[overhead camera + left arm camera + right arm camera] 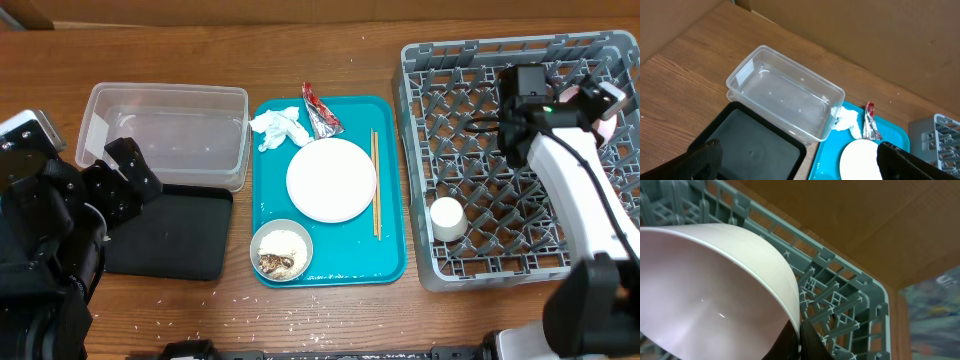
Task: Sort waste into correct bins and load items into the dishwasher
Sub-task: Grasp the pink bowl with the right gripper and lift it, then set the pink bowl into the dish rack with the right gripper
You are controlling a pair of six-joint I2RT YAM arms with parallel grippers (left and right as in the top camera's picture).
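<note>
Black left arm (60, 215), white right arm (590, 200), black cable (575, 150), green light (547, 107)

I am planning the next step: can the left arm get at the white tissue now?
Probably yes. The tissue lies uncovered at the teal tray's left edge, and the left pincer is open and empty; only the clear tub stands close beside it.

The serving tray (392, 240) is teal, the rack (412, 150) grey, the bowl (705, 295) pink

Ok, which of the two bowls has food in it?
The off-white bowl on the teal tray, at its near-left corner: brown scraps and rice inside. The pink bowl, held in the right jaws over the rack, shows a clean inside.
</note>
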